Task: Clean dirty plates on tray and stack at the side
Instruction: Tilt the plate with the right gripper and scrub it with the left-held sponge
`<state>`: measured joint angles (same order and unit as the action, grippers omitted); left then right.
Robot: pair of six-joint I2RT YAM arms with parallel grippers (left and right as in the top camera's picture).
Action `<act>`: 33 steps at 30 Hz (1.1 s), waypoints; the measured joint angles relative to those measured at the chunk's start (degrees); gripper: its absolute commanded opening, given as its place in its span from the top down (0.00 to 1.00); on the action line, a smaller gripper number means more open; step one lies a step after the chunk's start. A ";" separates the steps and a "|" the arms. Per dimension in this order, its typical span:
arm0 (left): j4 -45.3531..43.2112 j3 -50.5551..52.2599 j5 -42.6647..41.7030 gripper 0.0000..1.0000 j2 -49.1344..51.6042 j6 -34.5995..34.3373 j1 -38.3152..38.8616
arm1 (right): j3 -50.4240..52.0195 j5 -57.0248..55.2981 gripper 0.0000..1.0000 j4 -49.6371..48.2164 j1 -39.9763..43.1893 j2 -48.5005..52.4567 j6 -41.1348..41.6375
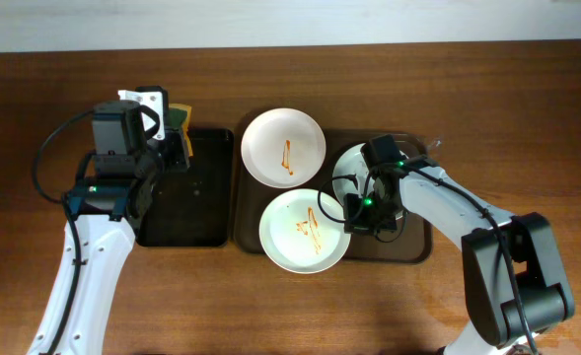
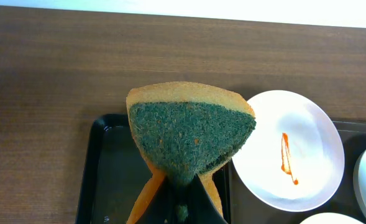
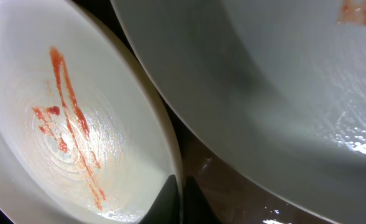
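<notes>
Three white plates streaked with red sauce lie on a brown tray (image 1: 418, 245): a far one (image 1: 283, 148), a near one (image 1: 303, 232) and a right one (image 1: 349, 166). My right gripper (image 1: 352, 212) is shut on the near plate's right rim. In the right wrist view its fingers (image 3: 181, 196) straddle that rim, with the near plate (image 3: 77, 124) on the left and the right plate (image 3: 282, 81) above it. My left gripper (image 1: 175, 136) is shut on a green and yellow sponge (image 1: 180, 116), held over the far end of a black tray (image 1: 196, 212). The sponge (image 2: 189, 134) is in the middle of the left wrist view, squeezed between the jaws (image 2: 183, 202).
The black tray (image 2: 108, 168) sits to the left of the brown tray, and the far plate (image 2: 294, 149) lies just right of it. Bare wooden table surrounds both trays. The brown tray's floor (image 3: 220, 180) looks wet between the plates.
</notes>
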<state>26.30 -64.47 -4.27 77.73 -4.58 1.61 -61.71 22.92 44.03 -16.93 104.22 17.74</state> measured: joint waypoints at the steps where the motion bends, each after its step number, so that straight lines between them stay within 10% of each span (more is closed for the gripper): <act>1: 0.00 0.00 0.00 1.00 0.00 0.00 0.00 | 0.00 0.00 0.96 0.00 0.00 0.00 0.00; 24: 8.41 1.70 -7.54 1.00 12.92 -3.23 5.88 | 0.00 0.00 0.96 0.07 0.00 0.00 0.07; 33: 3.67 1.70 -14.25 1.00 19.65 -11.69 20.83 | 0.00 0.00 0.96 0.46 0.00 0.00 0.02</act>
<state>29.98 -62.76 -18.52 97.38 -16.27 22.44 -61.71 22.92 44.49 -16.93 104.22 17.76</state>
